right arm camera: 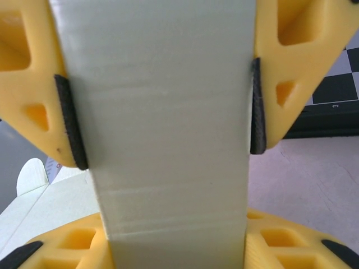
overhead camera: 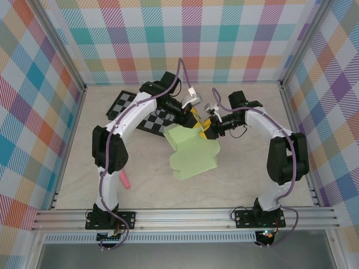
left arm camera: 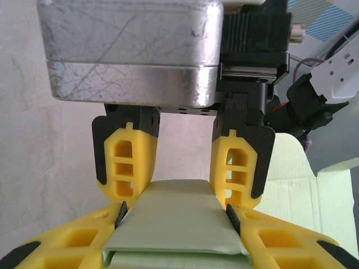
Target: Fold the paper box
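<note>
The paper box (overhead camera: 193,152) is pale green card, partly folded, and hangs tilted above the table between both arms. My left gripper (overhead camera: 192,120) holds its upper edge from the left. In the left wrist view the folded green strip (left arm camera: 176,216) fills the gap of the left gripper (left arm camera: 176,217), with both black pads (left arm camera: 120,215) against its sides. My right gripper (overhead camera: 208,129) meets the box from the right. In the right wrist view a tall panel of the box (right arm camera: 162,140) stands between the right gripper's (right arm camera: 165,115) pads (right arm camera: 72,123), which press on both edges.
A black-and-grey checkerboard (overhead camera: 132,107) lies flat at the back left, partly under the left arm, and its corner (right arm camera: 336,84) appears behind the right fingers. A small pink object (overhead camera: 124,180) lies near the left arm's base. Aluminium frame rails edge the table.
</note>
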{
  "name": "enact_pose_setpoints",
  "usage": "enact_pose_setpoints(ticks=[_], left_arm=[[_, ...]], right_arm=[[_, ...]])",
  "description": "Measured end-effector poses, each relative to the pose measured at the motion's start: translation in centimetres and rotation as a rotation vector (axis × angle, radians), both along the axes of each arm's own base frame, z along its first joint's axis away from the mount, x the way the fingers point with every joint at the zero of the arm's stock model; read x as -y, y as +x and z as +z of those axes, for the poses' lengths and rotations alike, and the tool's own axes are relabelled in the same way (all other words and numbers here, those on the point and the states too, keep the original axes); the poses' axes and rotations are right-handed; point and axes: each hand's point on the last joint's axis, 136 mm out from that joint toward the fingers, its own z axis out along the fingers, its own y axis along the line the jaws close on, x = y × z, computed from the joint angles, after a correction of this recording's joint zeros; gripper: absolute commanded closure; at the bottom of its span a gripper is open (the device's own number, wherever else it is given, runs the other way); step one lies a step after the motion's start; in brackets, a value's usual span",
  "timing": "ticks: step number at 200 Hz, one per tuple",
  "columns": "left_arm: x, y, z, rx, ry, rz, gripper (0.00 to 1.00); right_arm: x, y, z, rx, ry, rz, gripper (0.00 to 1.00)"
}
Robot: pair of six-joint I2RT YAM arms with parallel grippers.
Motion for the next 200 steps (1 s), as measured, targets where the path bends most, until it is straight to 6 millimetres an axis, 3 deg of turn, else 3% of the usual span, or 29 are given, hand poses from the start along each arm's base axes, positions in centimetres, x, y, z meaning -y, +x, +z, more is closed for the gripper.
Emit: enact_pose_setpoints(ticks=[59, 107, 124, 128, 136, 147, 160, 170, 200], left_arm=[[0.1, 0.1, 0.1, 0.01, -0.003, -0.001, 0.63], [0.0, 0.2, 0.0, 0.025, 0.002, -0.002, 0.63], [0.1, 0.3, -0.1, 0.031, 0.003, -0.001, 0.62], [0.1, 0.4, -0.1, 0.032, 0.004, -0.001, 0.62], [0.1, 0.5, -0.2, 0.033, 0.005, 0.0, 0.62], [0.2, 0.6, -0.4, 0.036, 0.007, 0.002, 0.61], [0.3, 0.7, -0.6, 0.023, 0.008, 0.008, 0.6], [0.4, 0.8, -0.8, 0.008, 0.014, 0.02, 0.6], [0.8, 1.8, -1.3, -0.019, 0.028, 0.071, 0.6]], right_arm=[[0.0, 0.3, -0.1, 0.077, -0.051, -0.035, 0.88], [0.0, 0.7, -0.2, 0.139, -0.083, -0.073, 0.94], [0.1, 0.9, -0.3, 0.15, -0.091, -0.084, 0.83], [0.1, 1.0, -0.3, 0.152, -0.093, -0.087, 0.78], [0.1, 1.1, -0.4, 0.152, -0.098, -0.093, 0.57], [0.2, 1.3, -0.6, 0.143, -0.11, -0.109, 0.44], [0.4, 2.0, -0.6, 0.142, -0.118, -0.141, 0.38], [0.6, 2.5, -0.4, 0.133, -0.114, -0.171, 0.28], [2.2, 3.6, 0.1, 0.11, -0.1, -0.272, 0.25]])
